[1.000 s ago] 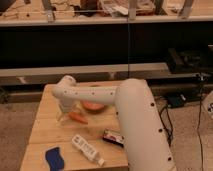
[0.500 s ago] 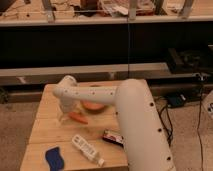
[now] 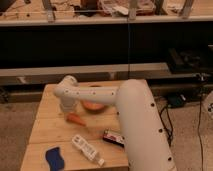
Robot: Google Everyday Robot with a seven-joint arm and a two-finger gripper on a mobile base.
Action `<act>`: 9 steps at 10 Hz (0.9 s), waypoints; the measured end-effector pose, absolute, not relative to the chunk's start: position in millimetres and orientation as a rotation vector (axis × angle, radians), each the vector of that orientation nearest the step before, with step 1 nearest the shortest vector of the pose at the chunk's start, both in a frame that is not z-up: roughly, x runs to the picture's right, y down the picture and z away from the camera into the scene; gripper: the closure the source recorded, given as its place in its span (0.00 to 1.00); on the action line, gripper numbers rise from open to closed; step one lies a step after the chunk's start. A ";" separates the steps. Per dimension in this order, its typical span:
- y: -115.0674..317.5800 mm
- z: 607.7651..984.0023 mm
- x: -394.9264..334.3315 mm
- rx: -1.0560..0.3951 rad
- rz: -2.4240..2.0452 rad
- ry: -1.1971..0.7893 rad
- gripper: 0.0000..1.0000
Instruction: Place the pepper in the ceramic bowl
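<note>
Pepper (image 3: pixel 76 119) lying on wooden table (image 3: pixel 50 132), just near-left of ceramic bowl (image 3: pixel 95 106), not yet inside; bowl partly hidden by arm (image 3: pixel 135 120); gripper (image 3: pixel 67 102) located just far of pepper; bottle (image 3: pixel 87 149), blue item (image 3: pixel 54 158), dark packet (image 3: pixel 114 138) nearer; risk judged: pepper rolled aside by off-centre closure.

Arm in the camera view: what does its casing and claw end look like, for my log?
The arm is a thick, smooth, cream-white rounded tube, widest near the camera and narrowing to a rounded elbow joint. Small dark dots, like screw holes, run along its shell. No cables or sleeves show on it. The claw at its end, hanging at the far-left part of the pale wooden table, reads as whitish too; its finer form is unclear.
</note>
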State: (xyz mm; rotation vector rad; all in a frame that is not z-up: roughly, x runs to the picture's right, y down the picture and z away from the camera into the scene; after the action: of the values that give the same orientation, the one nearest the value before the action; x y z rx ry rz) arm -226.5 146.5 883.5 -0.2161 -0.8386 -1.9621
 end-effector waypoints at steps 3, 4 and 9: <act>144.9 876.5 -231.4 -0.184 -1.968 -0.859 0.86; 141.3 876.5 -226.9 -0.204 -1.957 -0.821 0.86; 127.5 869.2 -216.9 -0.180 -1.925 -0.812 0.86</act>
State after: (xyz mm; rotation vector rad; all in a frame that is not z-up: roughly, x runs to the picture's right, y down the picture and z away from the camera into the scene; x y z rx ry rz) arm -216.9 127.5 869.2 -0.1798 -0.8123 -1.9253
